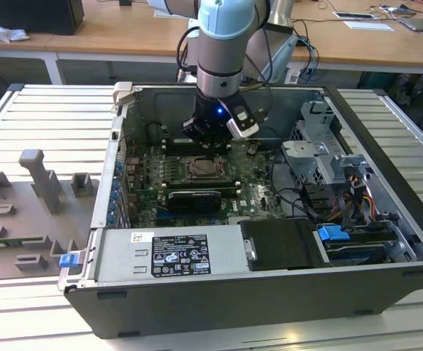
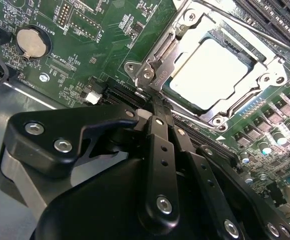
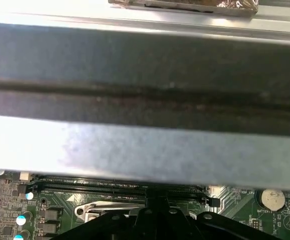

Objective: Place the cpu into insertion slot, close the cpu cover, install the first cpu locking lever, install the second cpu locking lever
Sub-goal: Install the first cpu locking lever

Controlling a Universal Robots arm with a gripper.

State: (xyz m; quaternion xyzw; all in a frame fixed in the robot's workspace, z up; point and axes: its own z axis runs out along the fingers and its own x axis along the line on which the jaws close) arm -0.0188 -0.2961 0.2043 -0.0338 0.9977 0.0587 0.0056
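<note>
Lying seated in the square metal-rimmed insertion slot (image 2: 212, 75), the silver-grey square cpu (image 2: 210, 72) is framed by the thin silver cpu cover (image 2: 177, 50); just beside the slot, the black gripper (image 2: 155, 107) is seen with jaws pressed together.

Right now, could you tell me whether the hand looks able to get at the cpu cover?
Probably yes: the hand hangs right beside the cpu cover, which lies closed over the cpu, and nothing stands between them.

A lab: open computer case (image 1: 269, 285) on slatted metal table (image 1: 21, 117), cluttered wooden desks (image 1: 109, 33) behind.
</note>
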